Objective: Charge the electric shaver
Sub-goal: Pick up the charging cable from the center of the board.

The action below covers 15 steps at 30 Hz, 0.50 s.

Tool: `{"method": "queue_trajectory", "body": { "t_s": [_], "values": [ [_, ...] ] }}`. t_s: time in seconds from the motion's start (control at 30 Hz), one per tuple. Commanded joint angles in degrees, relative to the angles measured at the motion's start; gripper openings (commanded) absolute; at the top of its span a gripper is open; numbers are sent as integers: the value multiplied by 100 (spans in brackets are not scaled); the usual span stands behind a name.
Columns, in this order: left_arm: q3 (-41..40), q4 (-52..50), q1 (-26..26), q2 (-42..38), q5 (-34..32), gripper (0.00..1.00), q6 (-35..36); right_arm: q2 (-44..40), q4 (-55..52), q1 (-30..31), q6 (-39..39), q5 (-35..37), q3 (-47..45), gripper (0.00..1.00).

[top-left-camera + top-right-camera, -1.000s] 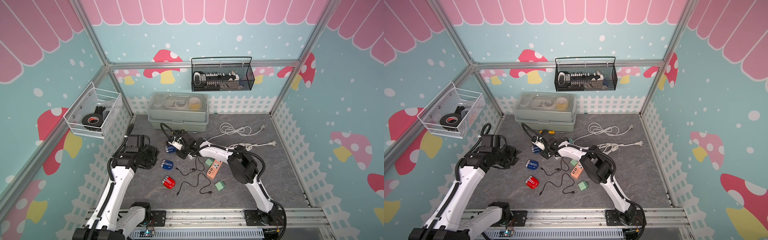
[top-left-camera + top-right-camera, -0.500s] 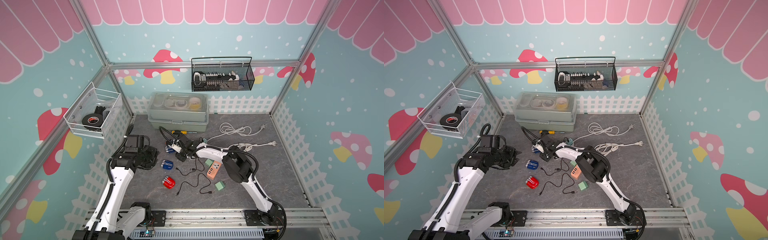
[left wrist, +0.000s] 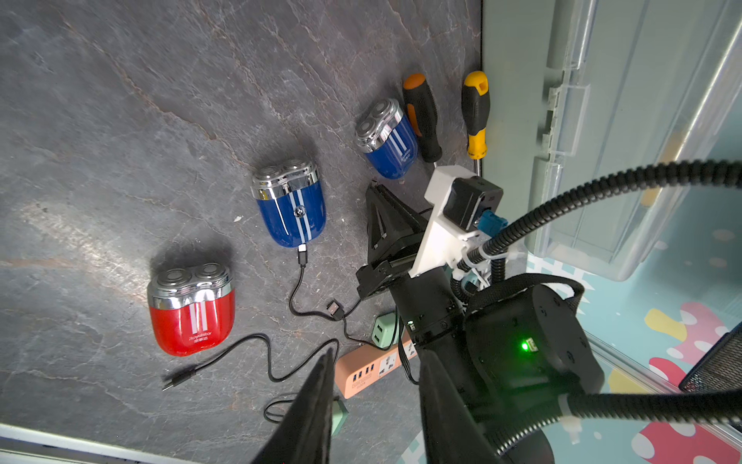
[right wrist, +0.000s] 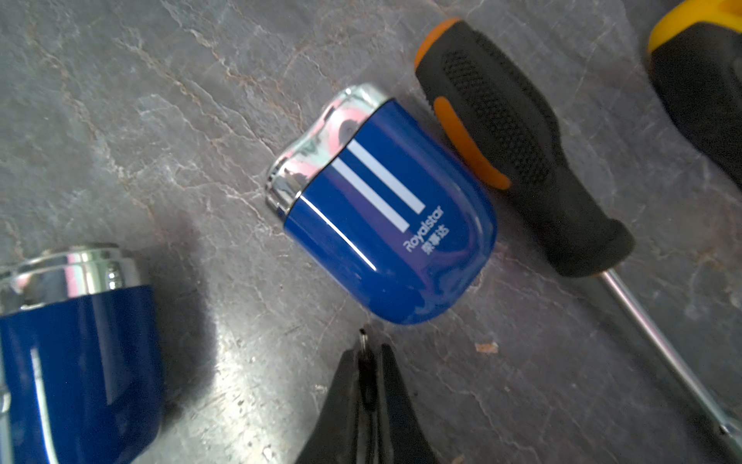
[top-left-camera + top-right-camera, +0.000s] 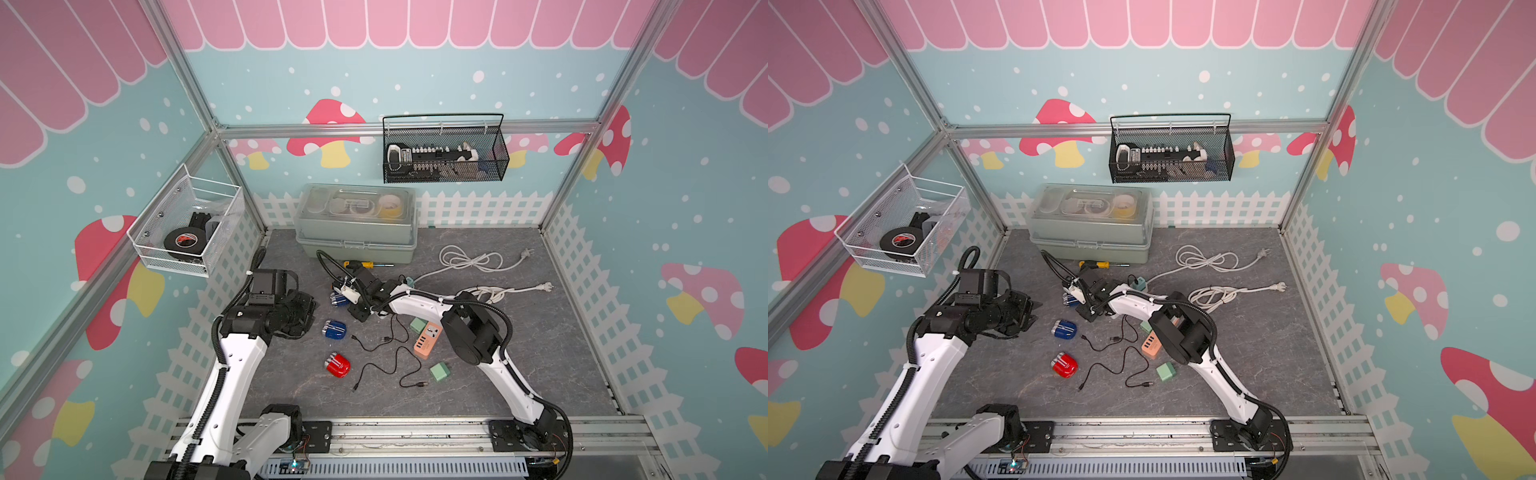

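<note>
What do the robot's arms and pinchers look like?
The left arm and right arm are white tubes with chunky black joints. Ribbed black hoses run along them. Each ends in black, pointed fingers. A tiny green light glows on one joint.

Staged robot test cell: aluminium frame (image 5: 407, 126), mushroom-print walls (image 5: 291, 62), base rail (image 5: 415, 432).

Three shavers (image 3: 190, 313), two screwdrivers (image 3: 423, 116)

Your left arm (image 5: 235, 365) and right arm (image 5: 419, 302) have white shells, black joints and black ribbed hoses; near the white camera bracket (image 3: 441, 225), a green lamp (image 3: 524, 345) glows on a black joint.
</note>
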Motion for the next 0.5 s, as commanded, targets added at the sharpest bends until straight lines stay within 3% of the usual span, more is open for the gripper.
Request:
{"method": "queue_trajectory", "body": {
  "t_s": [0.0,0.27,0.47],
  "values": [
    [181,-191,49,-87,-24,35,87,256,-376,49,23,-84,57,9],
    [148,-196,58,-143,25,34,142,229,-567,39,97,-301,115,0],
    [154,-190,54,-9,284,34,207,-870,228,-32,-22,-648,-502,0]
  ]
}}
